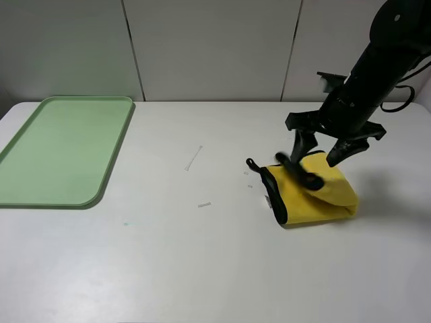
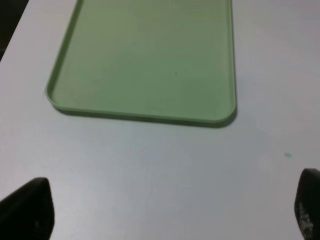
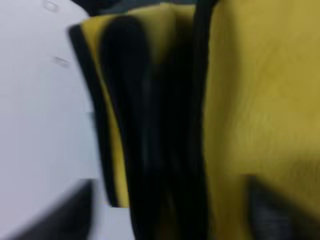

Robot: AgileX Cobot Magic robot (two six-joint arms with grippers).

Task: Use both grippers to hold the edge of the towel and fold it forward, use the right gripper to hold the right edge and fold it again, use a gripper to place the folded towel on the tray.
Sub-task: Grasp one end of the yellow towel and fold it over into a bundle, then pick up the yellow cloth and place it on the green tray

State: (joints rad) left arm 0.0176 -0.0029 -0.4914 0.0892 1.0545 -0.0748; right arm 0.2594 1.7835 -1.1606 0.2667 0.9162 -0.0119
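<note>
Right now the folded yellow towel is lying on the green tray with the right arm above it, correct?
No. The folded yellow towel lies on the white table, well to the right of the green tray, not on it. The right arm is above it, as the exterior high view shows.

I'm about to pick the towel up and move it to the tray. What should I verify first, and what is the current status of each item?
1. Yellow plush towel folded into a compact bundle on the white table: ok.
2. Its layers flat and aligned: cannot tell; the top layer bulges and the right wrist view is blurred.
3. Right hand over the towel, jaws spread, gripping nothing: ok.
4. Pale green rectangular plastic tray bare, ready to receive: ok.
5. Left hand open and holding nothing, tray in its view: ok.
</note>
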